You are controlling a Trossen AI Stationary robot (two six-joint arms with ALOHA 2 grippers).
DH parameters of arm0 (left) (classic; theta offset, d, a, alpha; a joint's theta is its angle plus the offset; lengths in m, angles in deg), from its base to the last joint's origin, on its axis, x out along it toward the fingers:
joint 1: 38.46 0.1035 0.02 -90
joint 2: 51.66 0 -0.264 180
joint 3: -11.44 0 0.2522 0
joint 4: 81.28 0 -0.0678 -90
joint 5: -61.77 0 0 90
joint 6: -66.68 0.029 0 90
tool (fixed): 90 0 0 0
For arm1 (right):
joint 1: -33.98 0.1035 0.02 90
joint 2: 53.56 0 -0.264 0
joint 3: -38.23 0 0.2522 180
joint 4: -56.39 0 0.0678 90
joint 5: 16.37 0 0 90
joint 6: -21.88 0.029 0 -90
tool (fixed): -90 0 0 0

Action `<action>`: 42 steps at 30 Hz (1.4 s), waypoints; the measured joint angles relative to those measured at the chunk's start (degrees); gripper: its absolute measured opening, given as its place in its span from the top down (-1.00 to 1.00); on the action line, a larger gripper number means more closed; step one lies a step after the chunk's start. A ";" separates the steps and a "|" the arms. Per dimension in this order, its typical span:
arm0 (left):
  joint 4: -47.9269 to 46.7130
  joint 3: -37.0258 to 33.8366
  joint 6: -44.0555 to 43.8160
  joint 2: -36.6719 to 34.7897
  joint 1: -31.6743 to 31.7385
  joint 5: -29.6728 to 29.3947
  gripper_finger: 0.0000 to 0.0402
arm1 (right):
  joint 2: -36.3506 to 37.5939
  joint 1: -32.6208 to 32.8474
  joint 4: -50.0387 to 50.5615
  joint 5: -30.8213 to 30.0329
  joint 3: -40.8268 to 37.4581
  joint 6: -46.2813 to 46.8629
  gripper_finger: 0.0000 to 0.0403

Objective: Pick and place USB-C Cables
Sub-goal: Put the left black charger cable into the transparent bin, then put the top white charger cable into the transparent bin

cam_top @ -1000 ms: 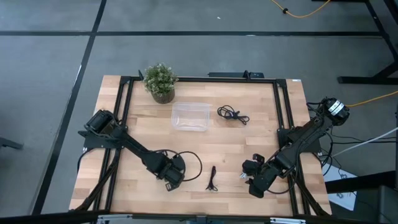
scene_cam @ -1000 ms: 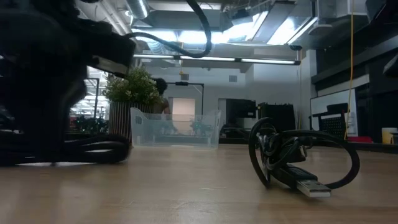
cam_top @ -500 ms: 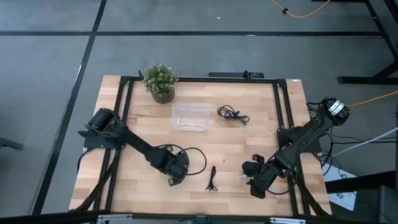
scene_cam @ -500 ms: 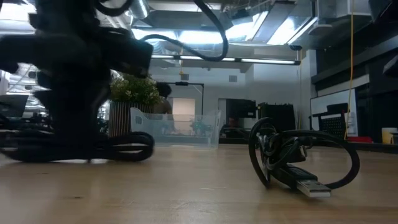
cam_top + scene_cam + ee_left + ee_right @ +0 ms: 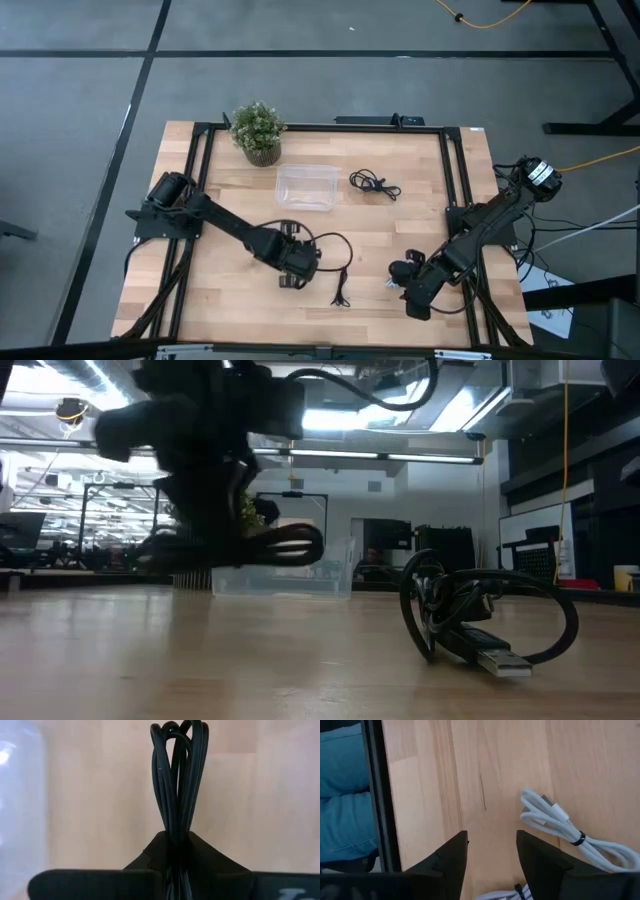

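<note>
My left gripper (image 5: 297, 264) is near the table's middle, shut on a coiled black USB-C cable (image 5: 335, 248), and both show raised above the wood in the low view, the cable (image 5: 275, 546) level. A small black cable (image 5: 341, 288) lies flat just near-right of it and shows close in the low view (image 5: 480, 618). Another black cable (image 5: 375, 183) lies farther off. My right gripper (image 5: 492, 851) waits open at the near right, beside a white cable (image 5: 560, 826) lying on the wood. My left gripper pinches the black cable's coil (image 5: 176, 827) between its two fingers (image 5: 150, 862), several strands bunched together. The free loops (image 5: 180, 750) stick out beyond the fingertips. In the low view the coil (image 5: 290, 546) is lifted clear of the table and sticks out level.
A clear plastic tub (image 5: 307, 187) stands beyond the left gripper, toward the far edge, with a potted plant (image 5: 258, 130) at the far left. Black frame rails (image 5: 455, 180) run along the table's sides. Bare wood lies between the tub and the near edge.
My left gripper has moved toward the table's right and risen, closing on the black coil. The coil, which lay dragging on the wood a second ago, is now lifted clear. The right arm has kept still.
</note>
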 joint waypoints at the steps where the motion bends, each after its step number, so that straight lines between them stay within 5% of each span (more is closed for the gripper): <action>1: -0.75 0.87 1.24 0.02 0.69 -0.84 0.81 | 0.00 -0.30 0.00 0.07 0.00 -1.09 0.13; 14: -16.20 12.01 20.30 -0.13 15.44 -6.44 0.81 | 0.00 -5.16 -0.02 1.89 0.00 -5.76 0.13; 19: -15.00 12.94 27.40 -0.22 25.98 -2.43 0.80 | 0.00 -5.98 -0.01 2.56 0.00 -5.76 0.13; 24: -14.78 11.75 23.28 0.23 33.50 5.66 0.71 | 0.00 -6.02 -0.03 2.94 0.00 -5.56 0.13; 36: -5.22 9.83 31.60 0.22 34.33 7.72 0.51 | 0.00 -6.02 -0.26 2.90 0.00 -5.34 0.13; 42: -2.21 9.83 24.13 0.22 32.47 7.70 0.51 | 0.00 -6.02 -0.48 0.08 0.00 -5.48 0.13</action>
